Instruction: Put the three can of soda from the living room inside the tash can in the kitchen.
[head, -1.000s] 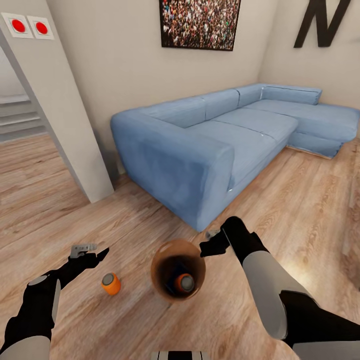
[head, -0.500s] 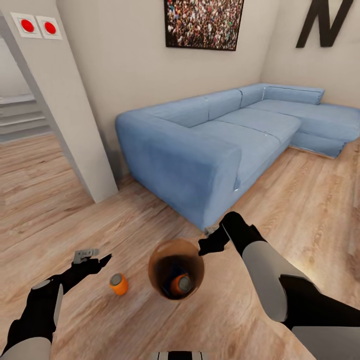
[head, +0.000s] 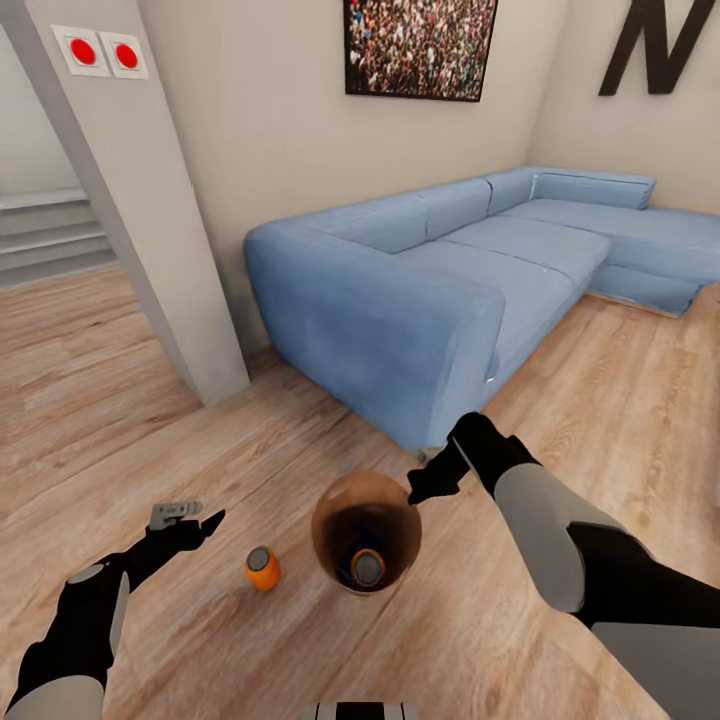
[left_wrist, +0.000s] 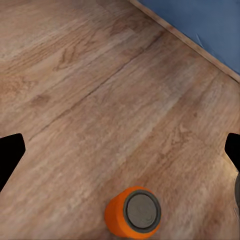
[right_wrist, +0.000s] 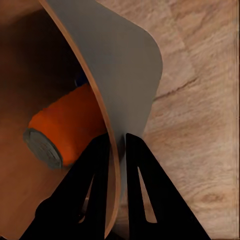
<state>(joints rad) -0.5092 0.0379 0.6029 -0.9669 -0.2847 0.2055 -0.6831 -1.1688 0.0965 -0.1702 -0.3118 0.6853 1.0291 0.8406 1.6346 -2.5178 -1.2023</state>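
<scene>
The right tool (right_wrist: 116, 150) pinches the rim of the bin (head: 345, 500), one finger inside and one outside. An orange can (head: 366, 567) lies in the bin. Another can (head: 262, 567) stands on the wood floor (head: 130, 400) just beside it — the left tool (head: 190, 520) hangs wide open near it. The blue sofa (head: 400, 300) and a pillar (head: 150, 220) stand behind, with open floor between.

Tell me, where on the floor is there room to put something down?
Bare wood floor lies left of the pillar, and more sits right of the right gripper, below the sofa. It's crowded between the left gripper and the bin, where an orange can stands.
</scene>
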